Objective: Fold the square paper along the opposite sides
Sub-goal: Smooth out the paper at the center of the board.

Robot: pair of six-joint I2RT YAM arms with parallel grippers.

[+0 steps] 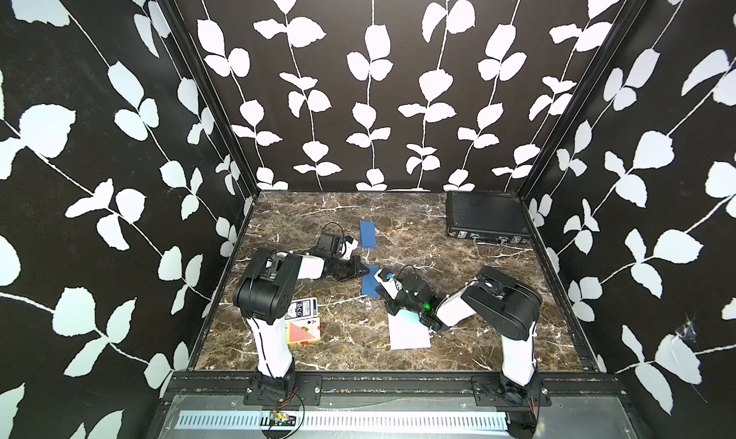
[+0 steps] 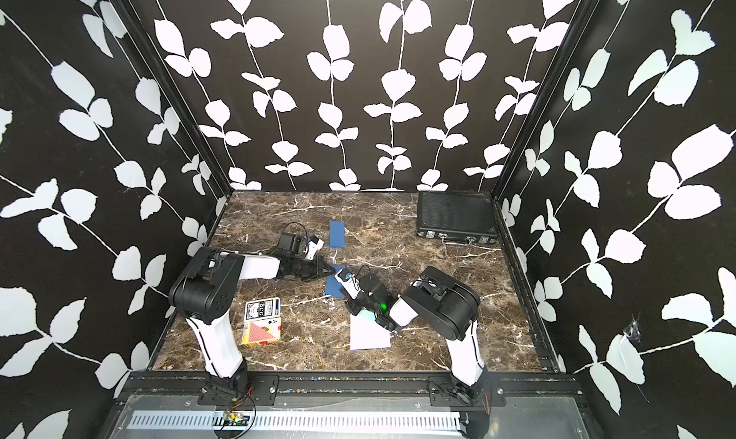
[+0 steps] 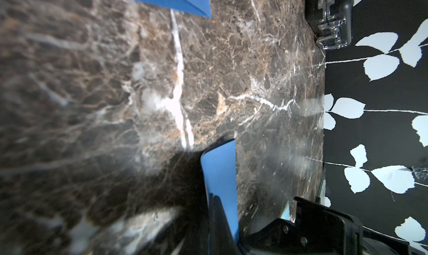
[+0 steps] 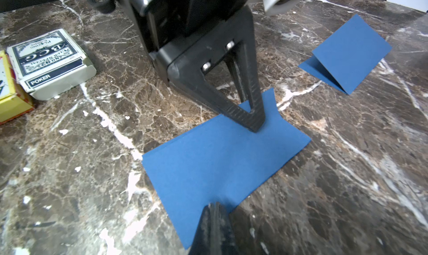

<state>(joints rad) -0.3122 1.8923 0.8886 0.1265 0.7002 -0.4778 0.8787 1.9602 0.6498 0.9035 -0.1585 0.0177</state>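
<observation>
Right pincer (image 4: 214, 211): jaws together, tips on the near edge of the paper (image 4: 220, 163). We cannot tell whether it pins the sheet down or nips its edge.

Left pincer (image 4: 254, 124), facing it across the paper: jaws together and, as we read it, clamped on the far edge. A small blue flap stands up along its finger in the left wrist view.

Between the two pincers the paper lies on the surface (image 4: 92, 172) as a rectangle, doubled over; two layers show along one long edge. We judge the fold itself made. The step in hand is setting it, holding the layers while the crease is flattened.

Next move, as we judge it: the left pincer frees the flap so it drops flush. One pincer then runs along the folded edge while its partner stops the sheet sliding.

Further out:
- Beyond the left pincer: another paper (image 4: 347, 57), folded and sprung half open.
- Back toward the left arm's base: two card boxes (image 4: 51, 61).
- Behind the right pincer, under its wrist: a white sheet (image 1: 408, 331).
- Far beyond both: a case (image 1: 486, 218).
</observation>
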